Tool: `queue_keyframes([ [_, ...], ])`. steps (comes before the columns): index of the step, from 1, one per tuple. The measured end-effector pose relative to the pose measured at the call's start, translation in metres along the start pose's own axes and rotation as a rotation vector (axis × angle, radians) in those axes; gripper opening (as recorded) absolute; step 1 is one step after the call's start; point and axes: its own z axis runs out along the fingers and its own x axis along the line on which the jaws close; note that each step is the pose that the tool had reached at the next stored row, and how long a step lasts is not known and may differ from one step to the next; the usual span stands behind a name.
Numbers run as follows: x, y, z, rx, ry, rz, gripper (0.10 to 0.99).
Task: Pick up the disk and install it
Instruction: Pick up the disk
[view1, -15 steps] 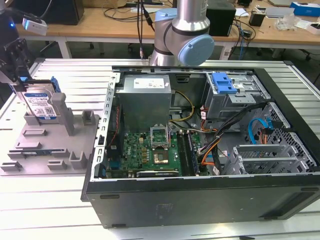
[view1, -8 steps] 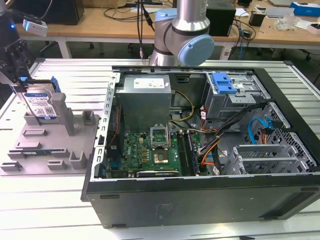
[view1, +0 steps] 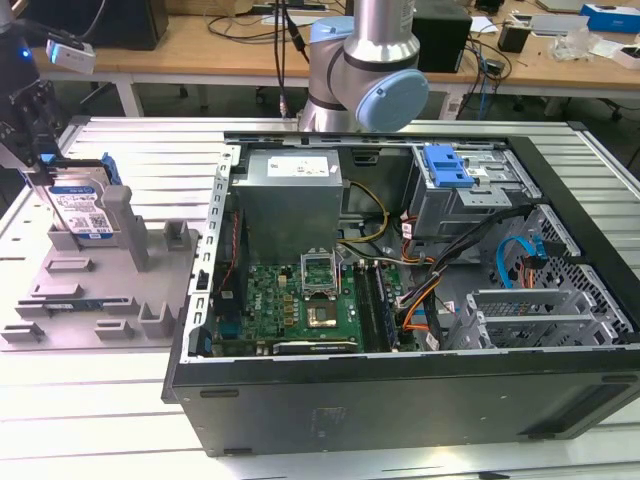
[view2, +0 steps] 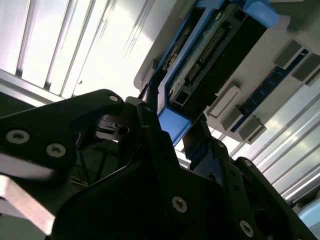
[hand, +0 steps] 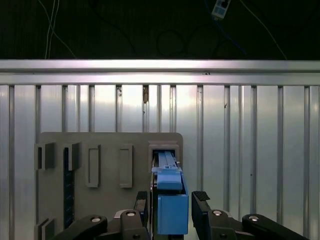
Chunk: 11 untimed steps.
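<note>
**Ribbed metal table, gripper straddling the upright disk**

Ribbed aluminium table (view1: 130, 140), wooden desks (view1: 200, 45) with cables behind. Grey fixture plate (view1: 60, 300) at the exterior view's left, open computer case (view1: 400, 400) filling the middle and right. Arm (view1: 365, 70) rising behind the case, blue-capped joint facing the camera. Wrist end reaching over to the far left, pointing straight down over the plate. Disk (view1: 82, 212) standing on edge in a slot of the plate, blue caddy rail around it, label facing the exterior camera. In the first wrist view, gripper (hand: 171, 196) lowered around the disk (hand: 172, 215). Fingers (hand: 201, 200) spread on either side, a gap showing on one side, not clamped. Grey drive bay (view1: 470, 200) with blue latch (view1: 447, 165) inside the case, well apart from the disk.
</note>
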Motion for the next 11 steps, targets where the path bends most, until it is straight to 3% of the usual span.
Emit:
queue_keyframes([
  [1,0.0000,0.0000,0.0002,0.000,0.0000,0.000,0.467],
  [2,0.0000,0.0000,0.0003,0.000,0.0000,0.000,0.392],
  [11,-0.0001,-0.0001,0.0043,0.000,0.0001,0.000,0.392],
])
